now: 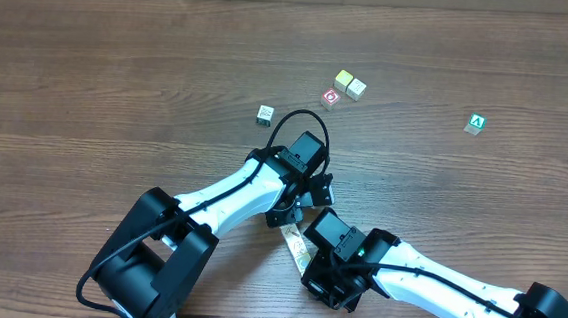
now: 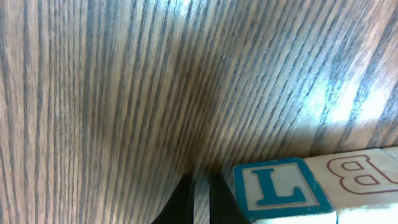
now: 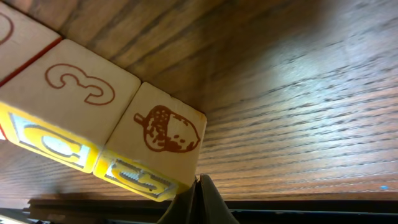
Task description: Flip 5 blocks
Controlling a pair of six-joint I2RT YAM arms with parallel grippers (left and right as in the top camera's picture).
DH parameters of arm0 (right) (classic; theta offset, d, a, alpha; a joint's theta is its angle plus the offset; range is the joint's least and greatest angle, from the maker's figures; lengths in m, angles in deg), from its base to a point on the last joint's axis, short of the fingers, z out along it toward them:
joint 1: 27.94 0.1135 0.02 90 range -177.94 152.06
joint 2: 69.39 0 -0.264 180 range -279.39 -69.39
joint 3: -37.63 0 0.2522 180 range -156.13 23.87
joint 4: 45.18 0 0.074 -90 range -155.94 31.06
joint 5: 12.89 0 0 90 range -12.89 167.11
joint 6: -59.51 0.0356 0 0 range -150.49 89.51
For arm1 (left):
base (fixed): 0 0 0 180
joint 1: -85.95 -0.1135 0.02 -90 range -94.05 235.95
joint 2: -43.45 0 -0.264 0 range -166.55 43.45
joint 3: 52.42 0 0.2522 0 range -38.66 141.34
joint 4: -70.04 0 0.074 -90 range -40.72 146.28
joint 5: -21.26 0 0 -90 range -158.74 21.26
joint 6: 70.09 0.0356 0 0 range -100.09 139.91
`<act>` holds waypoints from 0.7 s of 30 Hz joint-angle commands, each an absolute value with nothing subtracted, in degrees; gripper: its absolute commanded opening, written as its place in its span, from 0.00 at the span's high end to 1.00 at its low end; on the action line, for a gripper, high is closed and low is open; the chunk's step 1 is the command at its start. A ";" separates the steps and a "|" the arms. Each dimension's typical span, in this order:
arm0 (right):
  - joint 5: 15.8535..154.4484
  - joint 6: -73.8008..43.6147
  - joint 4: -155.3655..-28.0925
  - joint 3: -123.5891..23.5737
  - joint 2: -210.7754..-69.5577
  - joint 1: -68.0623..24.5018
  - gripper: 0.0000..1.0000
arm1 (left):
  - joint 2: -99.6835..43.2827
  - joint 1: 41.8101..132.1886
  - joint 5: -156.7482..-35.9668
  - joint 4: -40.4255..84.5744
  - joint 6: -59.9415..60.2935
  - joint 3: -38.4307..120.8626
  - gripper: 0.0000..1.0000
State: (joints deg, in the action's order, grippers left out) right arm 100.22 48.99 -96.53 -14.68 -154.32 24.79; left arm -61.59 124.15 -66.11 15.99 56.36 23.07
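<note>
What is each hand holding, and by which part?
Nothing is held. The left hand and right hand are both shut and empty, each beside the blocks, not around them.

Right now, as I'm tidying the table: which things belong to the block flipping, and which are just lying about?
Job: row of pale blocks, including acorn block and 3 block.
Lying about: green A cube, red-framed cube, yellow-topped cube.

Only the tips of the left claw (image 2: 200,202) show, at the bottom edge. Just right of it the L block (image 2: 280,190) is cut off below, the B block (image 2: 360,180) by the right edge. Up-left of the right claw (image 3: 198,200), a corner block (image 3: 15,31) is cut by the edge, its red mark unreadable. Overhead, the 2 arms (image 1: 232,190) hide only the ends of the block row (image 1: 295,242).
</note>
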 commanded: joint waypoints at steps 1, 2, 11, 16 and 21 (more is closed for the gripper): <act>99.70 49.23 -95.63 -14.65 -154.45 25.38 0.96 | -62.31 124.21 -66.87 15.57 57.65 22.44 0.96; 99.70 49.25 -95.56 -14.65 -154.45 25.38 0.96 | -62.31 124.23 -66.89 15.53 57.65 22.44 0.96; 99.81 49.25 -95.39 -14.65 -154.45 25.40 0.96 | -62.31 124.21 -66.85 14.72 57.65 22.44 0.96; 99.72 49.69 -95.00 -14.65 -154.45 26.14 0.96 | -62.31 124.23 -66.87 14.61 57.65 22.44 0.96; 99.72 49.71 -94.95 -14.65 -154.45 26.23 0.96 | -62.31 124.23 -66.85 14.57 57.65 22.44 0.96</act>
State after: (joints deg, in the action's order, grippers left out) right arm 100.31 49.06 -95.59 -14.68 -154.32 26.10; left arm -61.59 124.15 -65.89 15.09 56.36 23.07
